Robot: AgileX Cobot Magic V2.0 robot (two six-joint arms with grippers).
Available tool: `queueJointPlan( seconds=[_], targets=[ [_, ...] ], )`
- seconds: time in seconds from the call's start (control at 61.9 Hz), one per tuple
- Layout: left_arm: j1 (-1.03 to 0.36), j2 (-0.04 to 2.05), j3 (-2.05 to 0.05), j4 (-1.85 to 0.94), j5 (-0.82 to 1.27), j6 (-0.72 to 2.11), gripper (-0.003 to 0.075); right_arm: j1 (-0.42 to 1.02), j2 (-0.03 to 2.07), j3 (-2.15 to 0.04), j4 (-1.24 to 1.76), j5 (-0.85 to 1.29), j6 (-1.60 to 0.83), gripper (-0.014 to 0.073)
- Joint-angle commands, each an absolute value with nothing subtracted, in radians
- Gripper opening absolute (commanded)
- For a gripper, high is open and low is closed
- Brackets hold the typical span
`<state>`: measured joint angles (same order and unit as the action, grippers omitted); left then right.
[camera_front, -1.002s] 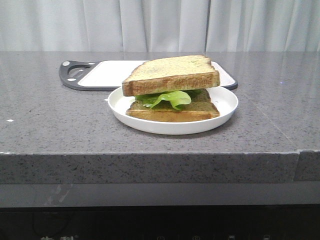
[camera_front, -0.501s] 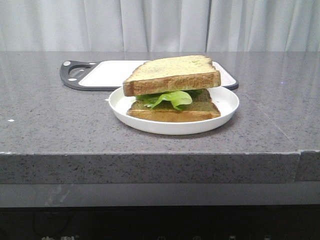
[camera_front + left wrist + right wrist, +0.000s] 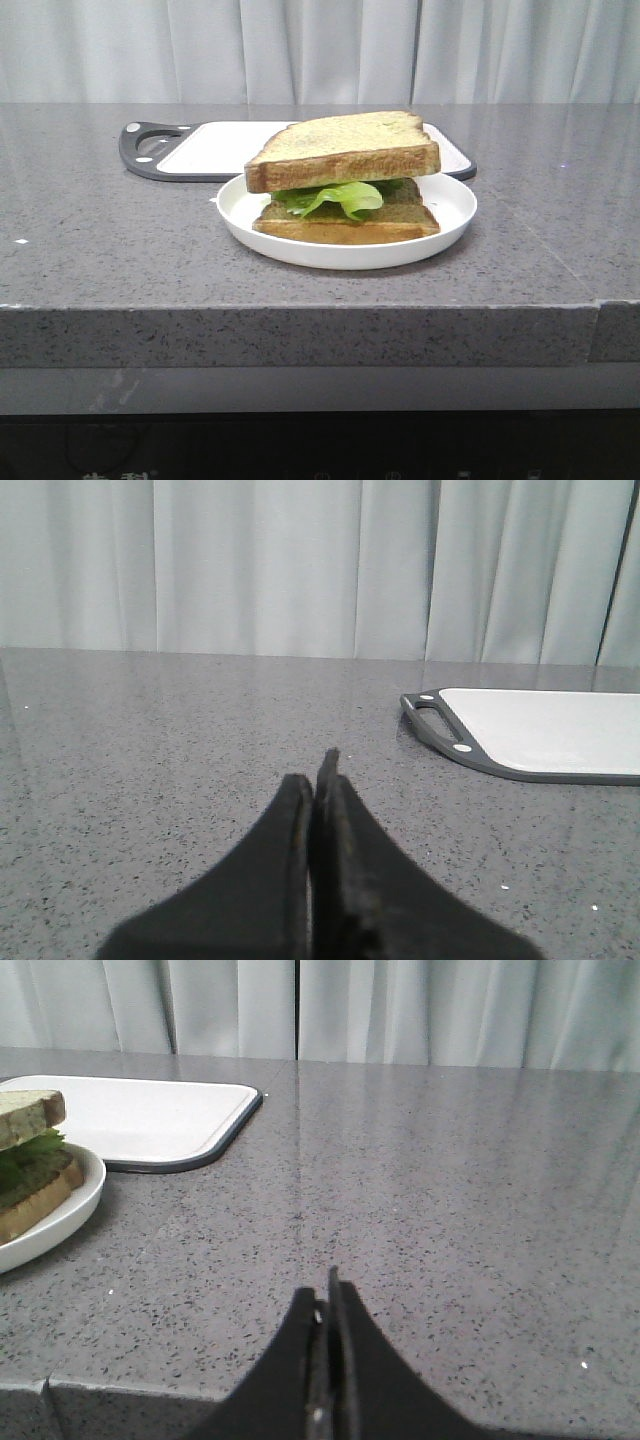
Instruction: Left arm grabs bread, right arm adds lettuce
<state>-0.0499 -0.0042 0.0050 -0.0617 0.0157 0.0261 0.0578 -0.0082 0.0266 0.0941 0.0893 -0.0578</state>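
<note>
The thick bread [image 3: 345, 148] slice lies on top of the green lettuce [image 3: 335, 196], which rests on a thinner brown slice [image 3: 345, 226] in a white plate [image 3: 452, 215]. In the right wrist view the stack's edge shows: the bread [image 3: 28, 1113], the lettuce [image 3: 25, 1154] and the plate [image 3: 60, 1222]. My left gripper [image 3: 318, 780] is shut and empty above bare counter. My right gripper [image 3: 324, 1295] is shut and empty near the counter's front edge. Neither gripper shows in the front view.
A white cutting board with a dark rim [image 3: 160, 165] lies behind the plate; it also shows in the left wrist view [image 3: 540, 730] and the right wrist view [image 3: 150, 1120]. The grey speckled counter [image 3: 120, 250] ends at a front edge. Curtains hang behind.
</note>
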Motion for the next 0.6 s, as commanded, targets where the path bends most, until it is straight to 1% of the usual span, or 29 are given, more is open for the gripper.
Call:
queueJointPlan(
  seconds=[0.0,0.582],
  targets=[
    [-0.049,-0.022,0.01,-0.069,-0.06,0.025,-0.002,0.047,-0.032,0.024,0.094,0.0,-0.056,-0.0118],
    [-0.049,-0.022,0.01,-0.069,-0.06,0.025,-0.002,0.046,-0.032,0.024,0.093,-0.016,-0.032,-0.0118]
  ],
)
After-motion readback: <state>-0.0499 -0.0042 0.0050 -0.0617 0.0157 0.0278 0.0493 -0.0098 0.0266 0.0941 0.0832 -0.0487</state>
